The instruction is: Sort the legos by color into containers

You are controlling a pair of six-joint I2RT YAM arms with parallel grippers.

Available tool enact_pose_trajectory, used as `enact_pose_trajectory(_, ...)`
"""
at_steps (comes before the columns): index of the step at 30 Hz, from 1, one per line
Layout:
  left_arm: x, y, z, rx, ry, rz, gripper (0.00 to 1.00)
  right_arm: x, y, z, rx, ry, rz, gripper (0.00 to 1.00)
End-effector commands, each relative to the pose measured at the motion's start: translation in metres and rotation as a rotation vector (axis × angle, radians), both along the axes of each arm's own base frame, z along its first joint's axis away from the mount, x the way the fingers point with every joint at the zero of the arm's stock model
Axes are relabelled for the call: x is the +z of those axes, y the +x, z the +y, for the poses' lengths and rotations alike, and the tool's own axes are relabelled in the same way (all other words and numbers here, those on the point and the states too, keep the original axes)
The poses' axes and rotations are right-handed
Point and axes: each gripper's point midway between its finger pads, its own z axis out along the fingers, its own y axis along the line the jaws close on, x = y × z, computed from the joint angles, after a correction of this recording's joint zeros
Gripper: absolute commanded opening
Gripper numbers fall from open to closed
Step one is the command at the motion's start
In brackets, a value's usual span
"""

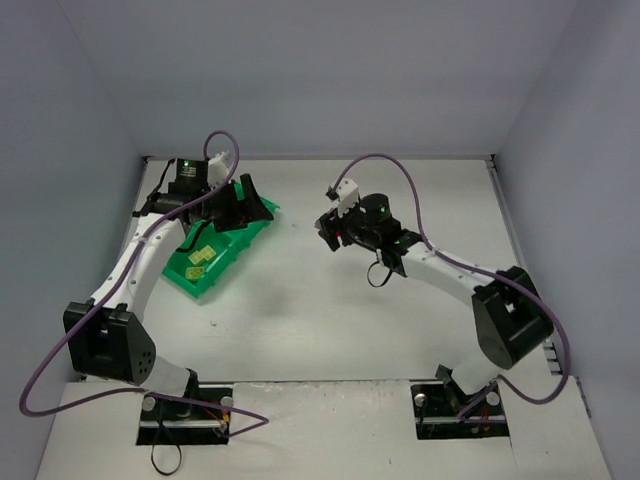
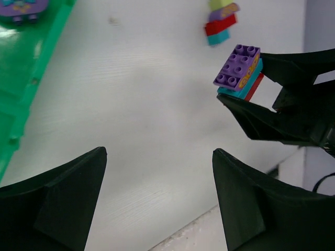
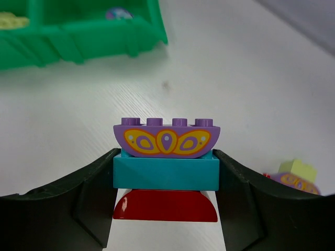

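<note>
My right gripper [image 3: 165,175] is shut on a stack of three legos: a purple brick [image 3: 165,138] with a yellow pattern on top, a cyan-blue brick [image 3: 165,173] in the middle and a red one [image 3: 165,205] below. The stack is held above the table and also shows in the left wrist view [image 2: 238,73]. My left gripper [image 2: 159,152] is open and empty, at the far right corner of the green tray [image 1: 232,262]. Yellow-green legos [image 1: 200,257] lie in one compartment. A purple lego [image 2: 21,8] lies in another. A second stack of legos [image 2: 220,23] lies on the table.
The second stack shows at the right edge of the right wrist view [image 3: 293,175]. The tray [image 3: 78,39] stands ahead of the right gripper [image 1: 330,232], to its left. Grey walls enclose the table on three sides.
</note>
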Motion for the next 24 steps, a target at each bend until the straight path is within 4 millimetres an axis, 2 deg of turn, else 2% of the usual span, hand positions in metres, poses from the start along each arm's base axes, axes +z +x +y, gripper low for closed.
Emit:
enact_pose_trajectory(1,0.058,0.003,-0.042,-0.191,-0.213,-0.151,0.75,0.083,-0.019,0.03,0.214,0.146,-0.217,0.0)
enact_pose_trajectory(8,0.074,0.002,-0.078,-0.31,-0.337,-0.172,0.75,0.12,-0.046,0.042,0.351,0.202,-0.25,0.0)
enact_pose_trajectory(11,0.088,0.001,-0.091,-0.353,-0.371,-0.191,0.75,0.123,-0.05,0.043,0.378,0.196,-0.246,0.0)
enact_pose_trajectory(14,0.089,-0.002,-0.104,-0.389,-0.367,-0.185,0.75,0.126,-0.052,0.043,0.387,0.198,-0.254,0.0)
enact_pose_trajectory(24,0.054,-0.01,-0.121,-0.401,-0.331,-0.044,0.74,0.13,-0.053,0.043,0.395,0.2,-0.269,0.0)
